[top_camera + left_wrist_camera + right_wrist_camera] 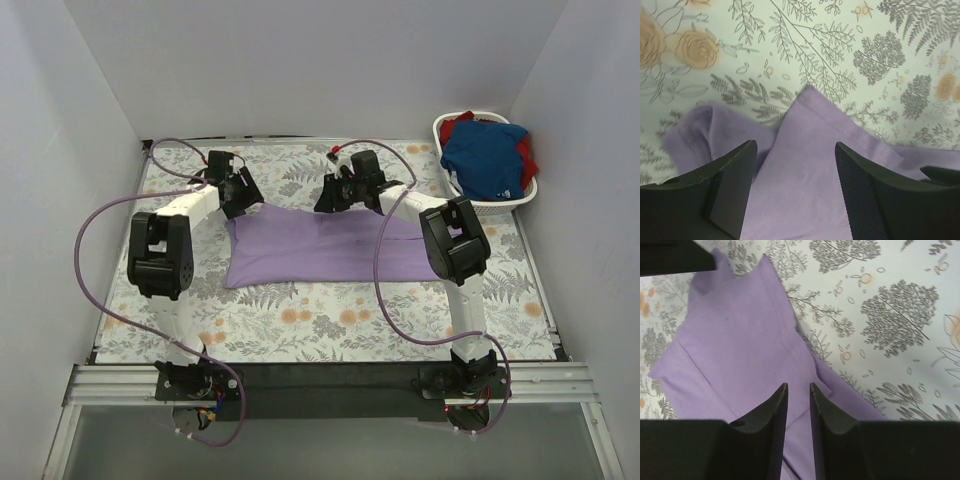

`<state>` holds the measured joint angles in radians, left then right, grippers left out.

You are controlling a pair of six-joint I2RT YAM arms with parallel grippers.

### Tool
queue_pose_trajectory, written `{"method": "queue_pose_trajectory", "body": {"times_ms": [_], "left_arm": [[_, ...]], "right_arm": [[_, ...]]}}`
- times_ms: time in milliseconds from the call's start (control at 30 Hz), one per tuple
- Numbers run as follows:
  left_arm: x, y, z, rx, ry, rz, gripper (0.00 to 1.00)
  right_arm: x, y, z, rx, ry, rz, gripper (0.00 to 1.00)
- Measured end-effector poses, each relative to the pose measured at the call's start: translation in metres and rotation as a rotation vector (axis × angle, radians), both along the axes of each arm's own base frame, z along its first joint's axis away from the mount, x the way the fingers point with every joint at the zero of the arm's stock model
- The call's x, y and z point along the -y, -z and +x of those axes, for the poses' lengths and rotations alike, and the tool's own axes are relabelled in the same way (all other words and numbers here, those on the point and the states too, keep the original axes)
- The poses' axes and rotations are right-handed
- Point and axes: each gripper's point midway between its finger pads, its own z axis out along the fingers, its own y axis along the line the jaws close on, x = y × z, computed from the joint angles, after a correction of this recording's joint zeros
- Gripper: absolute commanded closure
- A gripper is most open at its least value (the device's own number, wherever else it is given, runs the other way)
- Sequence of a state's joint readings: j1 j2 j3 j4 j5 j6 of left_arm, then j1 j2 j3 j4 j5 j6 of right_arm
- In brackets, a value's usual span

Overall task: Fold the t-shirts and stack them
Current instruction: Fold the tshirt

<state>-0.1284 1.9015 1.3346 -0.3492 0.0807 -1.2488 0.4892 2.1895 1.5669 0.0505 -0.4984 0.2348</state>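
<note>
The lavender t-shirt [320, 245] lies partly folded and flat on the flowered table; it also shows in the left wrist view [805, 165] and the right wrist view [735, 345]. My left gripper [238, 195] is partly open just above the shirt's far left corner, its midpoint [796, 150] over cloth, holding nothing. My right gripper [335, 195] hovers over the shirt's far edge, its jaws only narrowly apart [798, 387] with flat cloth showing through the gap. The royal-blue t-shirt [485, 158] and the red t-shirt [460, 124] lie crumpled in the basket.
The white plastic laundry basket [520, 195] stands at the far right corner. White walls close in the table on three sides. Purple cables loop from both arms over the left and middle of the table. Part of the left gripper [675, 255] shows in the right wrist view.
</note>
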Motion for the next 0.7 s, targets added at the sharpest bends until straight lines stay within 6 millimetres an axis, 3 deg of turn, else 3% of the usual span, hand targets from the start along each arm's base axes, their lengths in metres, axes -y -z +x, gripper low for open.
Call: {"method": "queue_pose_trajectory", "body": {"times_ms": [233, 533, 700], "left_arm": [[0.005, 0.038, 0.019, -0.071, 0.061, 0.023, 0.39], [0.014, 0.037, 0.035, -0.040, 0.107, 0.005, 0.39], [0.024, 0.037, 0.033, -0.033, 0.144, 0.005, 0.39]], "right_arm": [[-0.009, 0.010, -0.006, -0.029, -0.016, 0.026, 0.70], [0.006, 0.037, -0.010, -0.059, 0.042, -0.018, 0.66], [0.008, 0.036, -0.004, -0.043, 0.066, -0.018, 0.66]]}}
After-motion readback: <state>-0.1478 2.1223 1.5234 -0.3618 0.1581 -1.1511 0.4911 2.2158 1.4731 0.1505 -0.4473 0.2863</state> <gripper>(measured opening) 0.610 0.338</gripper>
